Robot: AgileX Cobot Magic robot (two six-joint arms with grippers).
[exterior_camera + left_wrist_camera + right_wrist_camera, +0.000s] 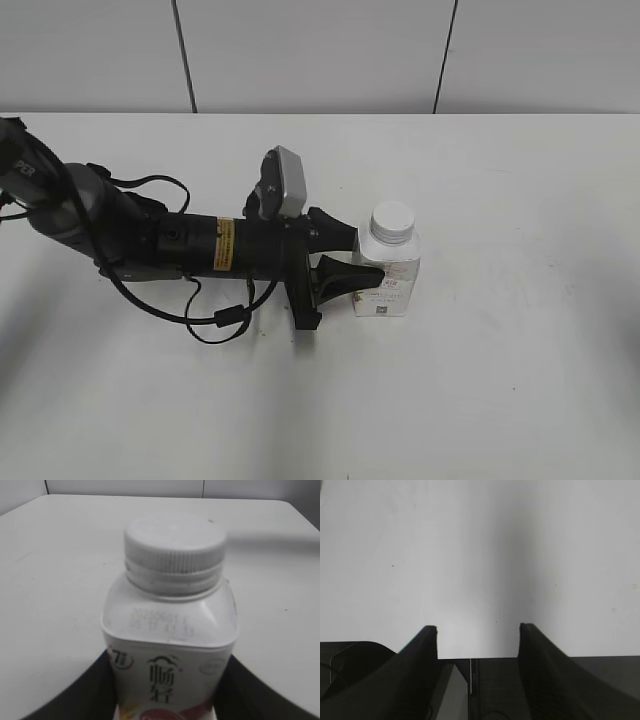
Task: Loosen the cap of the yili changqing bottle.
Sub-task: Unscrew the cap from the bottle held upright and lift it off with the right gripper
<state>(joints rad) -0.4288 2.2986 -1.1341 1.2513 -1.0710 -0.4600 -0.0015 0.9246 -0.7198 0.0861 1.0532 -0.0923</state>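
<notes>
The left gripper (365,258) has its black fingers clamped on the yili changqing bottle (386,282), upright mid-table, so the bracing looks done. The ribbed white cap (174,548) sits seated on the neck, untouched; loosening remains. The right gripper (478,628) hangs wide, empty, over bare white table (480,555). Glossy squarish plastic, sloped shoulders.

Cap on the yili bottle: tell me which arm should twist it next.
Right, probably. The left gripper is closed on the bottle body, steadying it upright, so the cap stays clear. The right gripper is open and empty over bare table, free to come in.
</notes>
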